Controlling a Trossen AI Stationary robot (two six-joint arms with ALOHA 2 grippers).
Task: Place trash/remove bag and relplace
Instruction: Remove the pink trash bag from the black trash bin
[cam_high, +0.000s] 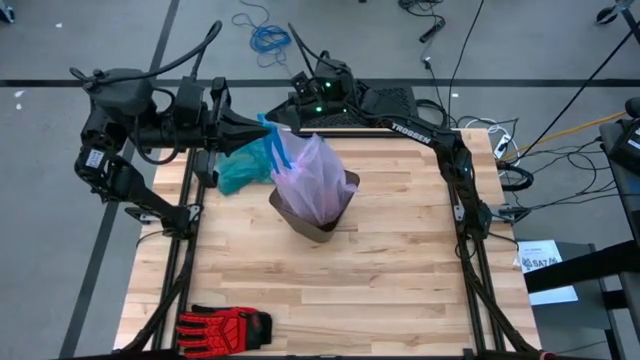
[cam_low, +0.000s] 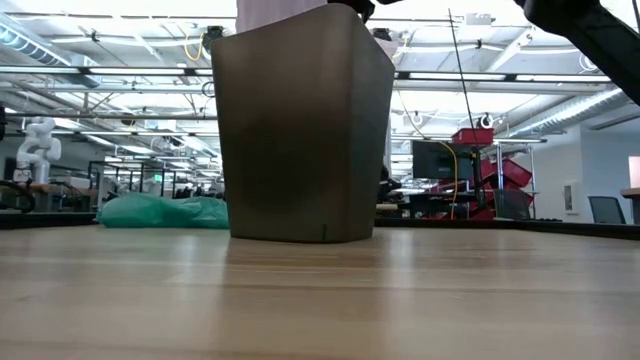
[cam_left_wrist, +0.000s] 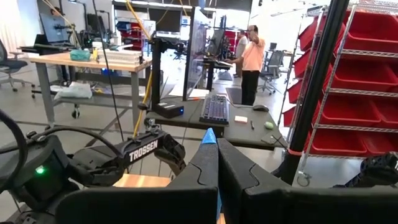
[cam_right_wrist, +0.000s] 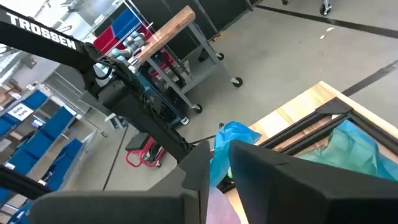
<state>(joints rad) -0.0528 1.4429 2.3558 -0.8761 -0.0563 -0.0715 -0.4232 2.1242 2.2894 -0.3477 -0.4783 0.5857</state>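
The pale pink-lavender bag (cam_high: 315, 178) stands bunched above the brown bin (cam_high: 325, 222), with its lower part inside the bin. Its blue drawstrings (cam_high: 277, 150) run up toward the table's far-left side. There my left gripper (cam_high: 262, 124) and my right gripper (cam_high: 287, 122) meet, and the left is shut and the right is closing on blue drawstring. In the low view the bin (cam_low: 305, 125) rests flat on the table, and the bag's top (cam_low: 280, 10) shows above its rim. My left gripper (cam_left_wrist: 217, 149) pinches a blue drawstring (cam_left_wrist: 210, 135) between its two fingers, coming level from the table's left; the string pokes out past the fingertips. My right gripper (cam_right_wrist: 219, 158) is closing on bunched blue drawstring (cam_right_wrist: 233, 134) between its fingers, coming from the far right. The bag hangs below both into the bin.
A teal-green plastic bag (cam_high: 240, 165) lies on the table left of the bin, under my left gripper, and also shows in the low view (cam_low: 160, 210). A red and black glove (cam_high: 225, 325) lies at the near-left edge. A person (cam_left_wrist: 252, 62) stands in the room beyond.
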